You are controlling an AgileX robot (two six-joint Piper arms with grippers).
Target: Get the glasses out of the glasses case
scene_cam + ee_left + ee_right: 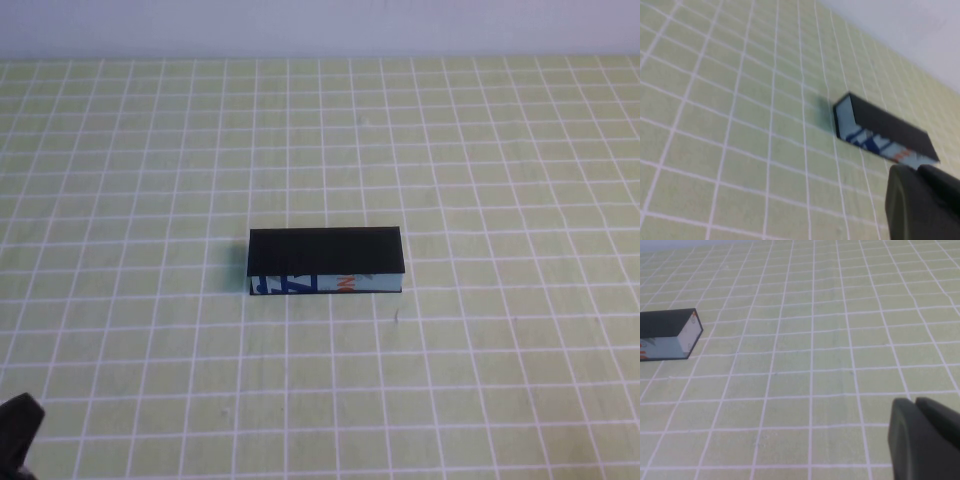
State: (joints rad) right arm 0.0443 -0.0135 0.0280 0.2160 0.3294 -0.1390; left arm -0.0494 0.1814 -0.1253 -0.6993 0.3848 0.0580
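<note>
Only small parts of the robot are showing, and all of them are looking plain black. The left tool (18,428) is poking into the near left corner of the high view as a dark, angular wedge with a blunt tip and a matte finish. In its own wrist view the left tool (916,173) is appearing as a bulky, rounded black mass, with a thin seam running down it and splitting it into two smooth lobes. The right tool (914,403) is showing the same way at the corner of the right wrist view: matte black plastic, soft rounded edges, one narrow groove dividing it
</note>
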